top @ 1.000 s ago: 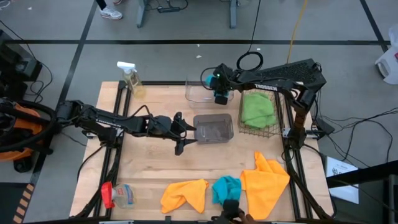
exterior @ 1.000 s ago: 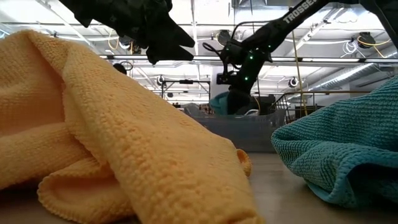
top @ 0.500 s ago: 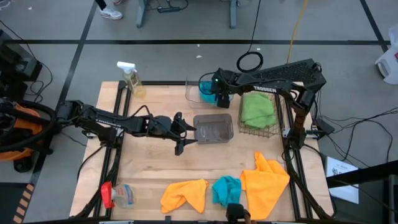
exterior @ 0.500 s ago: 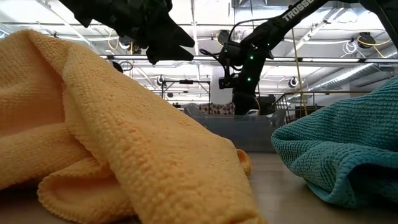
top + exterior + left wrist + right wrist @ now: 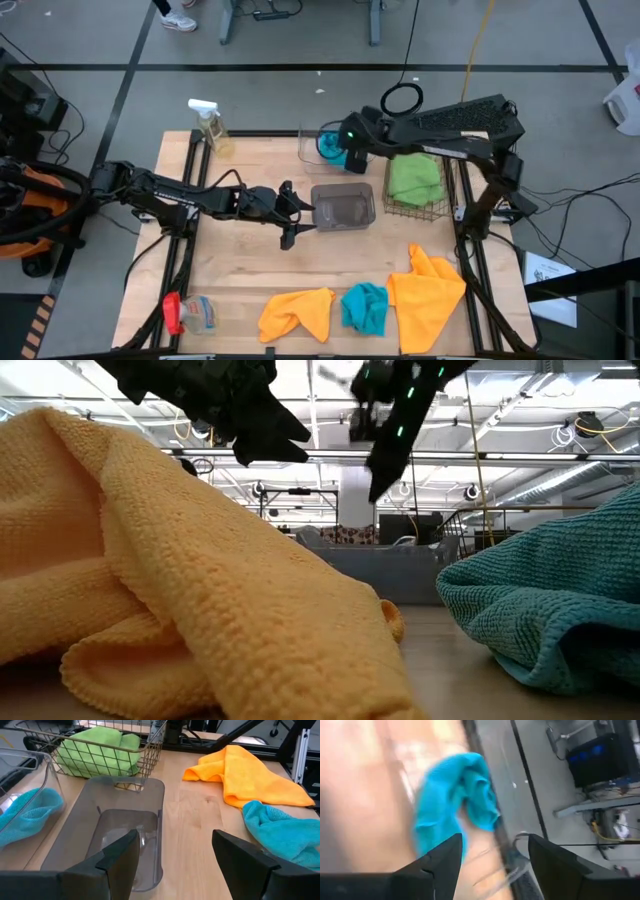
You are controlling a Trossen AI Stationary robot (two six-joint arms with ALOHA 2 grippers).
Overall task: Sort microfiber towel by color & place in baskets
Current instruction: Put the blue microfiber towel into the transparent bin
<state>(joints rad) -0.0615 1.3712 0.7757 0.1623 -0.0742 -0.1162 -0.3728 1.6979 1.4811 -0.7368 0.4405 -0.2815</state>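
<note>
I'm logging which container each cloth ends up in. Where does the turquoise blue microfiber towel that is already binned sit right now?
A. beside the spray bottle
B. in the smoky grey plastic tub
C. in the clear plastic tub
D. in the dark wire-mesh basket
C: the turquoise blue microfiber towel lies inside the clear plastic tub; the smoky grey plastic tub holds no cloth, and the dark wire-mesh basket holds a lime green cloth.

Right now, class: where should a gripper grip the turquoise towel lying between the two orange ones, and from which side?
Grip the turquoise towel at its bunched, raised middle fold, coming straight down from above. It lies crumpled on the table with orange towels close on both sides, so a sideways approach would likely snag them.
</note>
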